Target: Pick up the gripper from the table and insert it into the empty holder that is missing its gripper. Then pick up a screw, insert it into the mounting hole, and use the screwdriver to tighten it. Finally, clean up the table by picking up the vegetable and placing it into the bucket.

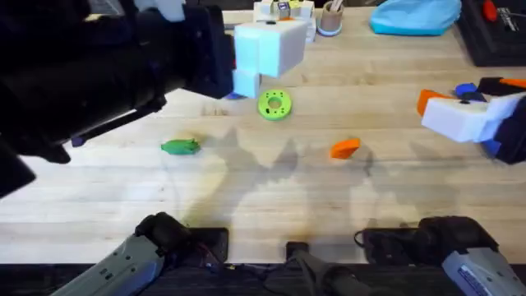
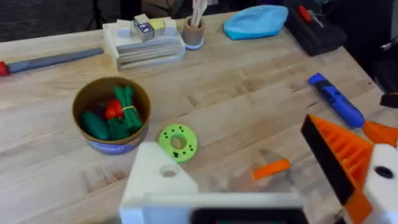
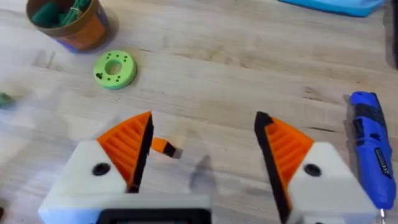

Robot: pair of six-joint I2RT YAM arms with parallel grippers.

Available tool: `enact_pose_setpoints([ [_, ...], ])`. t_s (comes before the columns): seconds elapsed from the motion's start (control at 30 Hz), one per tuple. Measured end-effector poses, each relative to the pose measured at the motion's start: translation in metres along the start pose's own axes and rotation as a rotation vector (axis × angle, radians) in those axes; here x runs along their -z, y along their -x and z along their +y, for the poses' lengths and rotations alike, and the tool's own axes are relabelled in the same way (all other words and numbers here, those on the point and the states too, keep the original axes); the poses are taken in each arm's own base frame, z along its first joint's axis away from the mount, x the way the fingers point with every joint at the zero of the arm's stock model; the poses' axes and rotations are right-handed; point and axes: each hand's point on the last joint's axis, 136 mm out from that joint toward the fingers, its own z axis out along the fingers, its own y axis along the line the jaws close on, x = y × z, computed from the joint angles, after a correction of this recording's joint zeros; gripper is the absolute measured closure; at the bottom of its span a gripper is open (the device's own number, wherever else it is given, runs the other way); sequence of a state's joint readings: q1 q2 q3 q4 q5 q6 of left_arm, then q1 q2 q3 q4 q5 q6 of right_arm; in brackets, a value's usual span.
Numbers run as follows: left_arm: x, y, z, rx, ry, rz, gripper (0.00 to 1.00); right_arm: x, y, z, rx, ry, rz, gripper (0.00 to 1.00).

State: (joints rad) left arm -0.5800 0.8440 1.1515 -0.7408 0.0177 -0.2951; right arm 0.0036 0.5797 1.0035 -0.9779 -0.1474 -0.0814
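Note:
The orange gripper wedge [image 1: 345,148] lies on the table right of centre, also seen as the wedge [image 3: 163,147] just beyond my open right gripper [image 3: 204,121], and as the wedge [image 2: 271,168]. My left gripper [image 2: 233,140] hangs high and open. One finger is a bare white holder [image 2: 158,180] with a round hole; the other carries an orange pad [image 2: 339,155]. The blue screwdriver [image 3: 372,149] lies beside the right gripper [image 1: 464,103]. The green vegetable [image 1: 181,146] lies left of centre. The bucket [image 2: 112,115] holds toy vegetables. A small black screw stands in the green round disc.
A green round disc [image 1: 274,104] sits near the table's middle. At the back stand a cup with pens [image 1: 330,18], a blue cloth [image 1: 415,16], a pale stacked block [image 2: 144,40] and a red-handled tool [image 2: 50,60]. A dark case [image 2: 317,31] lies at the far right.

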Motion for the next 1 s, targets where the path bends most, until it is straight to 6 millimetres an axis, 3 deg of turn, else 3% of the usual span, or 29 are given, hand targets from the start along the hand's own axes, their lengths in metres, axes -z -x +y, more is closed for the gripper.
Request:
enact_pose_setpoints([
  [0.3,0.0,0.003,0.002,-0.006,0.012,-0.012,0.008,0.0,0.0,0.0,0.0,0.0,0.0,0.056],
  [0.53,-0.013,0.017,-0.002,-0.156,-0.011,-0.126,0.008,0.0,0.0,0.0,-0.001,0.0,0.001,0.056],
  [0.67,-0.023,0.003,-0.004,-0.277,-0.047,-0.185,0.008,0.0,0.0,0.0,-0.001,0.0,0.001,0.056],
  [1.0,-0.022,-0.055,0.0,-0.382,-0.145,-0.435,0.008,0.0,0.0,0.0,-0.001,0.0,0.002,0.056],
])
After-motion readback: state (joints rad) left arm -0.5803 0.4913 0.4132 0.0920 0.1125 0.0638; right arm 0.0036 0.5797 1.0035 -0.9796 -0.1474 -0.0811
